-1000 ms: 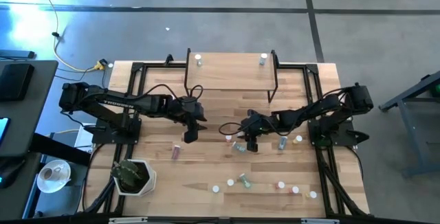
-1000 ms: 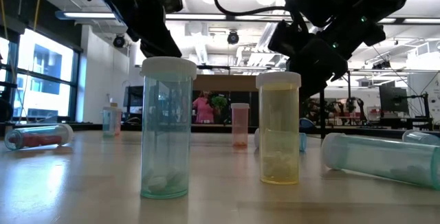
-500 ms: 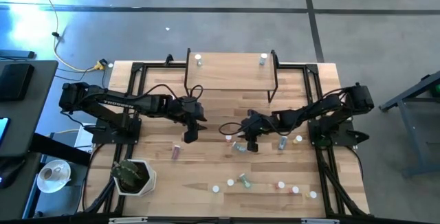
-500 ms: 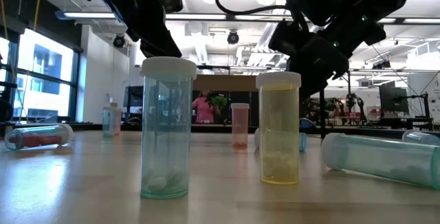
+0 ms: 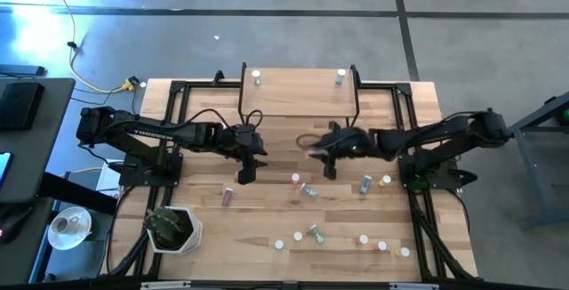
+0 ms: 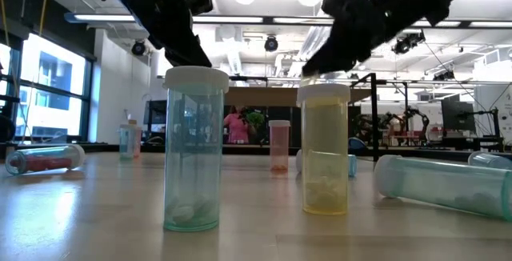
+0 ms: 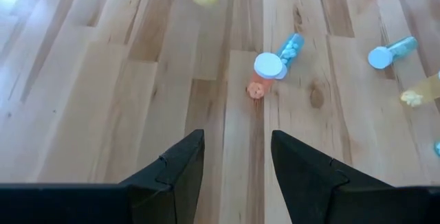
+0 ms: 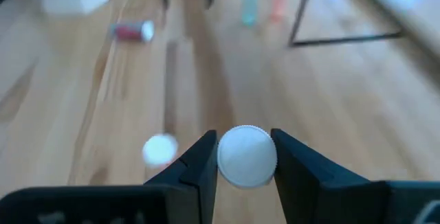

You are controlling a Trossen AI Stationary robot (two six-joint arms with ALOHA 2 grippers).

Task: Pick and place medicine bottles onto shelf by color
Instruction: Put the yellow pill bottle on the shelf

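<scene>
Two grippers work over the table [image 5: 204, 237]: the right gripper [image 8: 246, 159] has its fingers clamped on a white-capped bottle [image 8: 247, 155], held off the wood just in front of the shelf [image 5: 298, 94], while the left gripper [image 7: 237, 165] hangs left of centre with its fingers apart and nothing between them, near an upright pink bottle [image 5: 242, 176]. On the shelf a bottle stands at each back corner, one white-capped [image 5: 256, 74] and one bluish [image 5: 340, 76], and more bottles lie or stand scattered across the near half of the table, among them a pink one [image 5: 228, 197] on its side.
</scene>
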